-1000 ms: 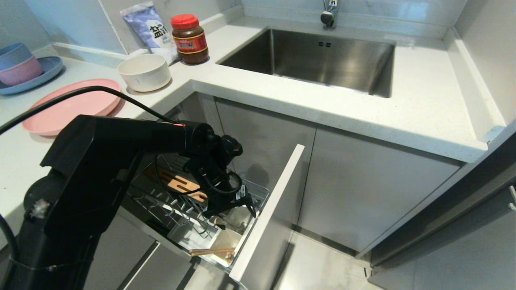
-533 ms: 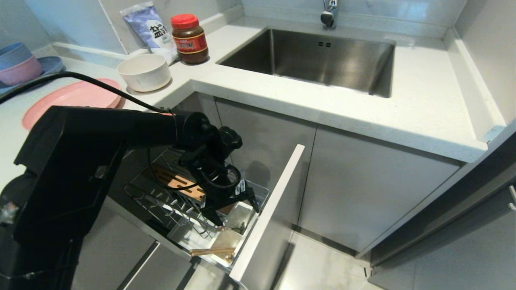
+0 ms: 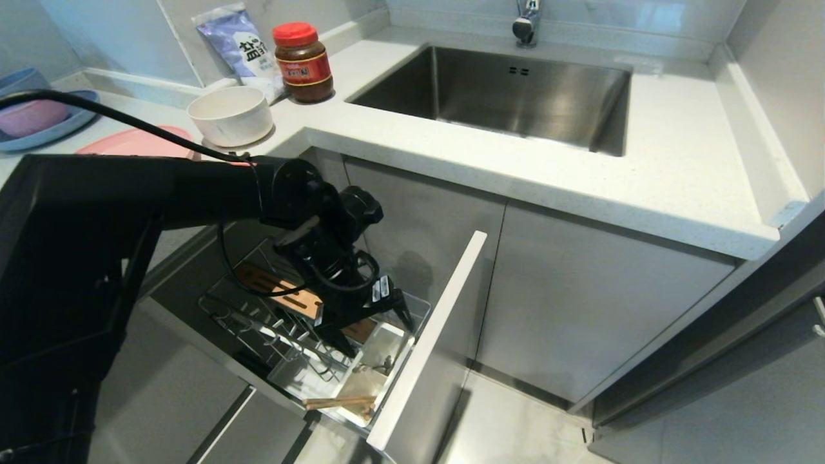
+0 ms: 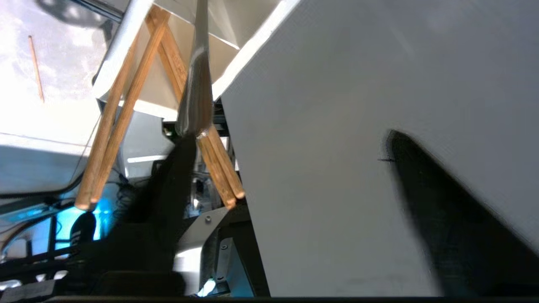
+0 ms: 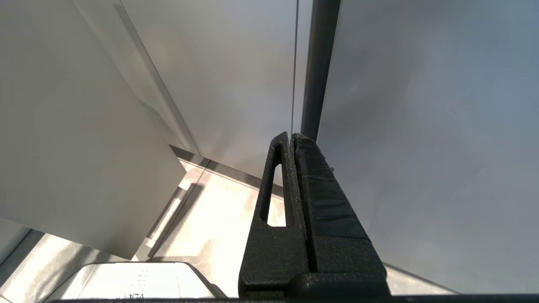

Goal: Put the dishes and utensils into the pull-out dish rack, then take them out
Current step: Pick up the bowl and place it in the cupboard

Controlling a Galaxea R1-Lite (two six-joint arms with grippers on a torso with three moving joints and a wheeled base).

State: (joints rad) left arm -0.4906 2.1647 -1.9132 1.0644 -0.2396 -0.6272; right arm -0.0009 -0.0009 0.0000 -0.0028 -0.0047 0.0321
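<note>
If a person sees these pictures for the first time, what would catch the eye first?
Probably the big black left arm, whose left gripper hangs open above the white caddy of the pulled-out dish rack, where chopsticks and a fork stand. Behind it, the pink plate and cream bowl wait on the counter.

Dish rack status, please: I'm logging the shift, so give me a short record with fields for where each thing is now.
rack: pull-out dish rack drawn out below the counter
caddy: white utensil caddy holds chopsticks and fork
plate: pink plate on the counter, partly hidden by the arm
bowl: cream bowl on the counter by the sauce jar
left pincer: open, over the rack's caddy end, holding nothing
right pincer: shut, parked by the cabinet
</note>
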